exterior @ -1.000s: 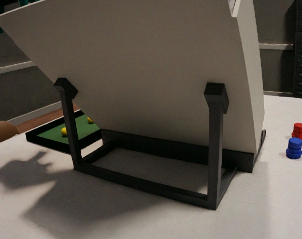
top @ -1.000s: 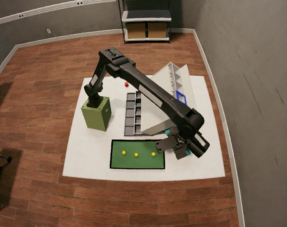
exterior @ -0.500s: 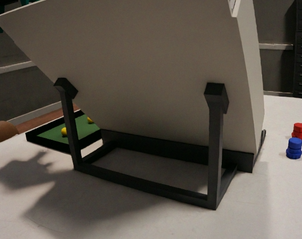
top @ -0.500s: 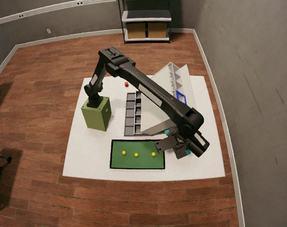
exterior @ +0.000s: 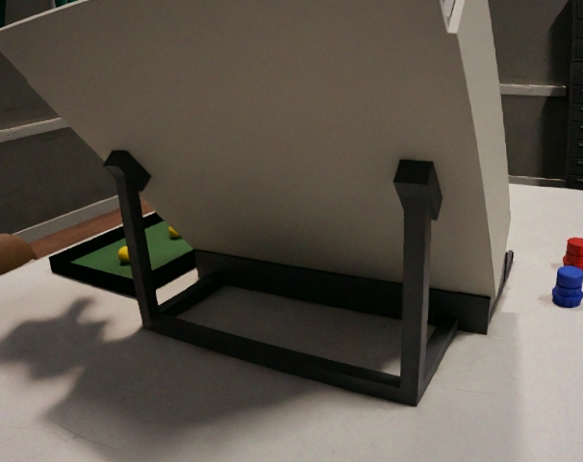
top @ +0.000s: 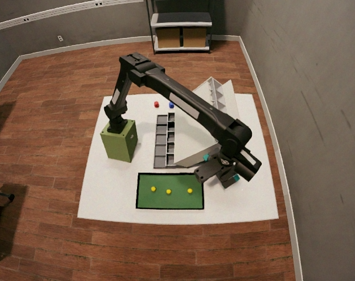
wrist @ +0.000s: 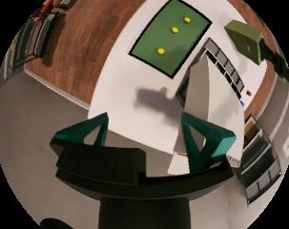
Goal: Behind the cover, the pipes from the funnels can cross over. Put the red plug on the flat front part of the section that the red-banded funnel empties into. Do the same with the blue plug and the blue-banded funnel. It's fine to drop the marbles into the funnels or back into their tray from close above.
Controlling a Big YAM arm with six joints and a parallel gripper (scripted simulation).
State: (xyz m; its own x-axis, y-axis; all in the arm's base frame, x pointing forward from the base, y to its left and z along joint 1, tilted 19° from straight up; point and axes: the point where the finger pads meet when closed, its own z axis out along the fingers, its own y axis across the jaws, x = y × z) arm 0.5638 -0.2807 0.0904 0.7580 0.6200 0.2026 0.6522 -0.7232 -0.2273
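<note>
My gripper is open and empty, high beside the upper part of the white cover. The red plug and the blue plug stand on the table beyond the cover's far side. Three yellow marbles lie in the green tray. Grey sections with flat front parts run along the cover's foot, without plugs. Funnels show partly; the arm hides others. A small red mark shows by one finger; no blue band shows.
The green base block carries the arm, which reaches over the cover. Dark support posts hold up the cover from behind. The tray lies beside the cover, on the gripper's side.
</note>
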